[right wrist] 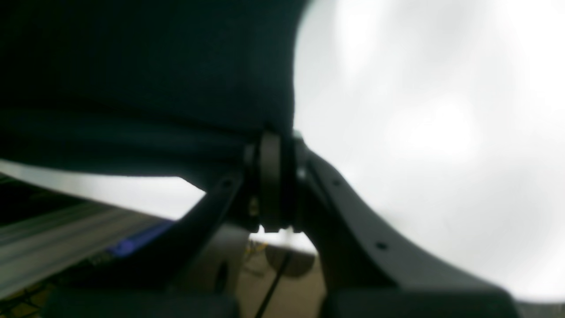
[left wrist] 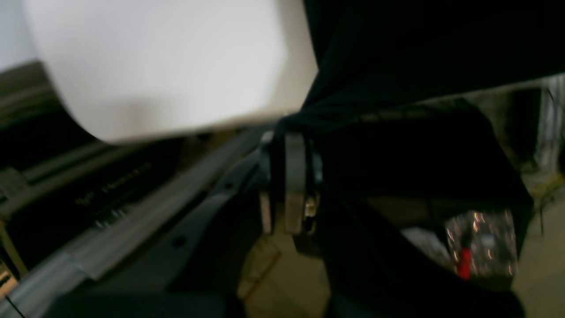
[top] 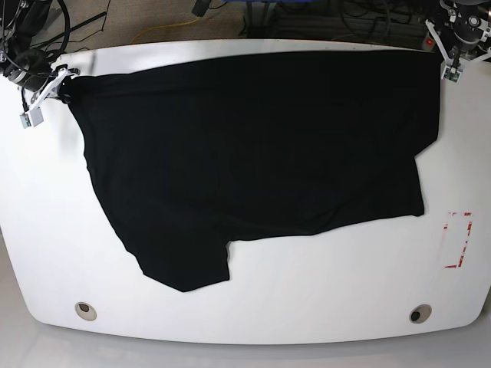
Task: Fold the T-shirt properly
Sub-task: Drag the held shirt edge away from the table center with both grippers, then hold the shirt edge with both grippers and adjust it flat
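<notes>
The black T-shirt (top: 253, 146) lies spread across the white table (top: 322, 291), with its sleeves toward the near edge. My right gripper (top: 64, 86) is shut on the shirt's far-left corner; in the right wrist view the gripper (right wrist: 276, 134) pinches a bunched edge of the cloth (right wrist: 154, 66). My left gripper (top: 443, 55) is shut on the far-right corner; in the left wrist view the gripper (left wrist: 289, 132) clamps the black cloth (left wrist: 419, 53), which stretches up and right. The neck mark is not visible.
A red-outlined rectangle (top: 458, 239) is marked on the table at the right. Two round holes (top: 86, 310) (top: 420, 313) sit near the front edge. Cables (top: 322, 15) lie behind the table's far edge.
</notes>
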{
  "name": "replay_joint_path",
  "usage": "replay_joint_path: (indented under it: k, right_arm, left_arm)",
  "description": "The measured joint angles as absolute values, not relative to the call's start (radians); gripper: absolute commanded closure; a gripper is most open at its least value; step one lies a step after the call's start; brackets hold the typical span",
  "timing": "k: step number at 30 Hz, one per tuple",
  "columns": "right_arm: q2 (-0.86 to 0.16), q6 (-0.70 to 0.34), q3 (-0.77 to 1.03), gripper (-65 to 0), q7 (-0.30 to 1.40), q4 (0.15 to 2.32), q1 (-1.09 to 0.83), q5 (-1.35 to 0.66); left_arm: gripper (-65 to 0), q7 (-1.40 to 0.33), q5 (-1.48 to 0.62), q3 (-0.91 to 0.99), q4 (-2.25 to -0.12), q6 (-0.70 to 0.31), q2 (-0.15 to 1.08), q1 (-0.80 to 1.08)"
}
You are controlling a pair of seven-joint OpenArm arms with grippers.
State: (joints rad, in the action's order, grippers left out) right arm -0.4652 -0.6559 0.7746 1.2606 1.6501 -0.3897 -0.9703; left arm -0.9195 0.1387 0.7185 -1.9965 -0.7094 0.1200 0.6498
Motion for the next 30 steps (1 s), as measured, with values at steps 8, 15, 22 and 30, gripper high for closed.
replay_joint_path:
  k: [8, 15, 22, 30]
  right_arm:
    - [-0.459, -0.662, 0.777, 0.0, 1.258, 1.65, -0.383, -0.974]
    - [-0.441, -0.662, 0.777, 0.0, 1.261, 1.65, -0.35, -0.974]
    - [-0.434, -0.662, 0.776, 0.0, 1.261, 1.641, -0.269, -0.967]
    - [-0.416, -0.656, 0.74, 0.0, 1.258, 1.507, -0.17, -0.93]
  left_arm:
    - [0.0, -0.935, 0.085, 0.762, -1.996, -0.708, 0.111, 0.594]
    - [0.0, -1.005, 0.078, 0.762, -1.997, -0.708, 0.126, 0.483]
    - [0.0, -1.005, 0.086, 0.744, -1.996, -0.708, 0.136, 0.367]
    - [0.0, -1.005, 0.093, 0.677, -1.948, -0.706, 0.154, 0.239]
